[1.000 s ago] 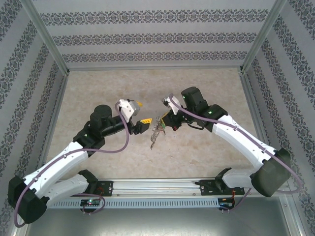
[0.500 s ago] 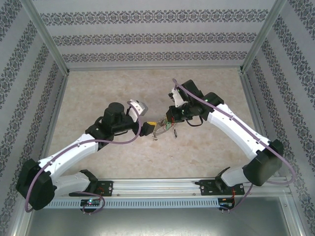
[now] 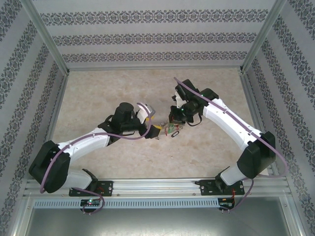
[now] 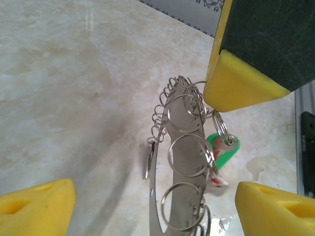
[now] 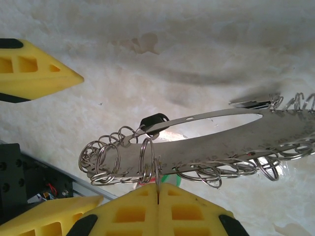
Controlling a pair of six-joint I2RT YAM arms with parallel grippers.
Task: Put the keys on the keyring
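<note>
Handover, seemingly: keyring (image 5: pixel 206 142) is pinched by right gripper (image 5: pixel 157 194); spread left gripper (image 4: pixel 155 211), flanking it, probably must be closed.

White arms (image 3: pixel 83 142) with black joints (image 3: pixel 125 112), purple cables (image 3: pixel 129 139), yellow claw fingertips (image 4: pixel 39 206).

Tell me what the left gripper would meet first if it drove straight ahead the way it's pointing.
Most likely the keyring, which sits right in line between the fingers of the open left gripper and is pinched by the right gripper. Depth is unclear; the table lies beyond it.
</note>
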